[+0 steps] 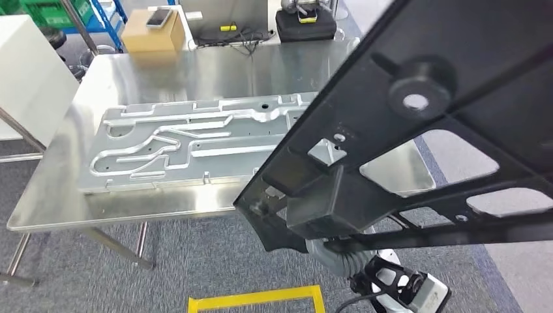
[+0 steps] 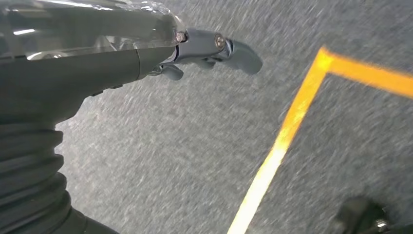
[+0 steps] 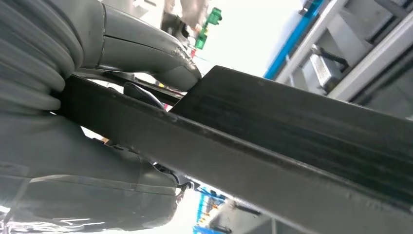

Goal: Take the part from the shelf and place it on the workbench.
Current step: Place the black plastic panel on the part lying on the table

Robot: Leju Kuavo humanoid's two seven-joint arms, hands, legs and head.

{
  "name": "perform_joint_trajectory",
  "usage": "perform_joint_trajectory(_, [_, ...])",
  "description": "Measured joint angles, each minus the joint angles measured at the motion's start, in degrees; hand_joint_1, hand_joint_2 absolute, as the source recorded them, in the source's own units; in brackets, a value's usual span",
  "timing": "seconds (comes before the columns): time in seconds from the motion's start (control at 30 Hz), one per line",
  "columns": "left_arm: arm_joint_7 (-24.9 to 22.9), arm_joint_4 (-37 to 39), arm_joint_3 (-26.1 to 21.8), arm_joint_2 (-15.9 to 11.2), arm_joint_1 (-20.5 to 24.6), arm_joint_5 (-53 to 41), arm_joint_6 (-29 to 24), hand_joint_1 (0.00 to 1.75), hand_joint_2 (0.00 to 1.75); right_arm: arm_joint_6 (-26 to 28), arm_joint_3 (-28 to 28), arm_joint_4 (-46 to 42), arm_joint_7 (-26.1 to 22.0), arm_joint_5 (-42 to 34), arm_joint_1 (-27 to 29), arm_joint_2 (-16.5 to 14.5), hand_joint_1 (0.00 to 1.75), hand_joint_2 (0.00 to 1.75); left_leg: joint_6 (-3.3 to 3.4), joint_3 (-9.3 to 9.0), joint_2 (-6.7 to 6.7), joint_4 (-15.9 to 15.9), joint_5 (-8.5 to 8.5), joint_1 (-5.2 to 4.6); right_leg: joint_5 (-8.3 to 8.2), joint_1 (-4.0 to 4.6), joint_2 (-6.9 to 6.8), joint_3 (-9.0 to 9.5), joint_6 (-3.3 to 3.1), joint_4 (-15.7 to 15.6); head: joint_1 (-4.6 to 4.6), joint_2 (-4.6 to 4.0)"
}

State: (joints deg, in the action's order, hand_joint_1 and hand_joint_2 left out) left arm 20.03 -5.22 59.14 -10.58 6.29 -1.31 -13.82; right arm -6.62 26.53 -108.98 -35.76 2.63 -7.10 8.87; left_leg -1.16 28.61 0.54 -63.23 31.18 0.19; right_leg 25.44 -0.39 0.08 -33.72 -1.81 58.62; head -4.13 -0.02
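A large black plastic frame part (image 1: 417,130) with ribs and cut-outs hangs tilted over the right end of the steel workbench (image 1: 215,72). My right arm (image 1: 342,264) comes up under its lower edge. In the right wrist view my right hand (image 3: 73,146) grips a bar of the part (image 3: 272,146), with the thumb (image 3: 146,53) on one side and the darker fingers on the other. My left hand (image 2: 209,51) hangs over the grey carpet, fingers apart, holding nothing.
A machined aluminium plate (image 1: 189,140) lies on the bench's left and middle. Behind it stand a cardboard box (image 1: 153,32) and a black bag (image 1: 305,25). A white block (image 1: 29,72) is at the left. Yellow tape (image 1: 257,300) marks the floor near my feet.
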Motion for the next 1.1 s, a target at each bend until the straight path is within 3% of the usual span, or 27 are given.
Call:
perform_joint_trajectory(0.1, [1.04,-0.01,-0.26,0.01,-0.26,-0.01,0.43,0.0,1.75,2.29,-1.8,1.43,0.0,1.86,-1.18,-0.29,1.75,1.75,-0.55,6.77,-0.09,-9.6,4.17,0.2,0.96,0.11,0.02,1.05,-0.42,0.01,-0.01,0.0])
perform_joint_trajectory(0.13, [1.49,-0.01,-0.42,0.03,-0.49,-0.03,0.61,0.0,1.75,3.45,-2.69,2.14,0.0,2.93,-1.56,-0.35,1.75,1.75,-0.66,8.3,-0.09,-10.49,4.75,0.24,1.33,0.13,0.11,1.42,-0.41,0.02,-0.01,0.0])
perform_joint_trajectory(0.17, [1.82,-0.01,-0.56,0.05,-0.69,-0.05,0.71,0.0,1.75,4.98,-3.59,2.95,0.0,4.38,-2.06,-0.39,1.75,1.75,-0.67,8.91,-0.1,-9.38,3.91,0.28,1.72,0.13,0.19,1.87,-0.35,0.03,-0.01,0.0])
perform_joint_trajectory(0.27, [2.11,0.0,-0.78,0.11,-1.01,-0.03,0.78,0.0,1.75,12.56,-5.4,7.63,0.15,12.95,-6.24,-0.79,1.75,1.75,-0.2,7.59,-0.3,0.99,-4.63,0.24,2.87,0.16,0.36,3.19,-0.04,0.06,0.0,0.0])
perform_joint_trajectory(0.33, [2.2,0.0,-0.82,0.11,-0.96,0.0,1.05,0.0,1.75,18.06,-6.03,13.39,1.0,20.85,-11.91,-1.28,1.75,1.75,0.48,7.36,-0.46,4.52,-7.61,-0.18,3.14,0.13,0.71,3.06,0.49,0.09,0.0,0.0])
perform_joint_trajectory(0.43, [2.34,-0.02,-0.8,0.11,-0.69,0.01,1.49,0.0,1.75,22.04,-6.37,23.19,3.24,28.56,-21.57,-1.94,1.75,1.75,1.45,7.23,-0.41,5.13,-8.26,-0.21,3.48,0.15,0.84,2.77,1.54,0.12,0.0,0.0])
perform_joint_trajectory(0.5, [2.43,-0.03,-0.8,0.13,-0.51,0.04,1.59,0.0,1.75,22.75,-6.48,27.77,3.87,29.63,-25.94,-2.19,1.75,1.75,2.02,6.69,-0.29,5.82,-8.43,0.23,5.14,0.19,0.58,1.44,2.16,3.04,0.01,0.0])
perform_joint_trajectory(0.6, [2.49,-0.03,-0.79,0.13,-0.5,0.07,1.69,0.0,1.75,23.33,-6.51,30.64,4.13,30.29,-28.45,-2.31,1.75,1.75,2.38,6.35,-0.11,5.99,-8.24,0.33,8.11,-0.06,0.43,-2.32,2.54,9.87,0.0,0.0])
perform_joint_trajectory(0.7, [2.54,-0.03,-0.76,0.14,-0.51,0.07,1.75,0.0,1.75,23.85,-6.46,31.27,4.57,31.21,-28.74,-2.38,1.75,1.75,2.42,6.28,-0.06,5.98,-8.12,0.33,8.83,-0.17,0.41,-3.86,2.65,12.34,0.0,0.0])
perform_joint_trajectory(0.73, [2.6,-0.03,-0.67,0.16,-0.54,0.07,1.85,0.0,1.75,25.01,-6.19,32.54,6.0,34.07,-29.53,-2.44,1.75,1.75,2.35,6.14,0.03,5.93,-7.92,0.36,8.59,-0.31,0.36,-5.27,2.79,13.94,0.0,0.0])
perform_joint_trajectory(0.77, [2.7,-0.03,-0.52,0.2,-0.49,0.07,1.97,0.0,1.75,26.58,-5.39,35.74,9.04,39.94,-31.87,-2.76,1.75,1.75,2.15,5.88,0.11,5.73,-7.54,0.42,6.56,-0.54,0.26,-5.9,2.97,13.11,0.0,0.0])
perform_joint_trajectory(0.8, [2.82,-0.03,-0.31,0.24,-0.39,0.07,2.1,0.0,1.75,28.15,-4.4,39.76,12.62,46.84,-34.9,-3.19,1.75,1.75,1.87,5.63,0.18,5.45,-7.07,0.47,3.84,-0.8,0.15,-6.0,3.13,10.92,0.01,0.0])
perform_joint_trajectory(0.87, [3.0,-0.03,0.16,0.28,-0.04,0.07,2.3,0.0,1.75,29.74,-1.74,49.76,19.8,60.65,-42.45,-4.84,1.75,1.75,1.09,5.44,0.18,4.75,-6.18,0.37,-1.09,-0.98,0.06,-3.88,3.08,3.35,0.01,0.0])
perform_joint_trajectory(0.9, [3.1,-0.03,0.43,0.27,0.11,0.08,2.39,0.0,1.75,29.46,-0.39,54.05,22.03,64.96,-45.25,-5.9,1.75,1.75,0.74,5.47,0.14,4.65,-5.97,0.28,-1.45,-0.9,0.11,-3.35,2.83,1.8,0.0,0.0])
perform_joint_trajectory(1.03, [3.98,-0.03,1.16,0.26,0.37,0.01,3.16,0.0,1.75,24.95,5.89,68.6,25.94,75.65,-52.53,-10.63,1.75,1.75,-0.58,5.61,-0.05,4.01,-5.12,0.53,-1.1,-0.67,0.18,-2.87,1.23,0.9,-0.01,0.0])
perform_joint_trajectory(1.1, [4.49,-0.03,1.39,0.26,0.45,-0.01,3.44,0.0,1.75,23.06,8.27,73.51,25.88,76.97,-54.0,-12.7,1.75,1.75,-1.02,7.92,-0.14,-0.87,-2.58,0.62,-0.9,-0.68,-0.01,-2.38,0.54,0.67,-0.01,0.0])
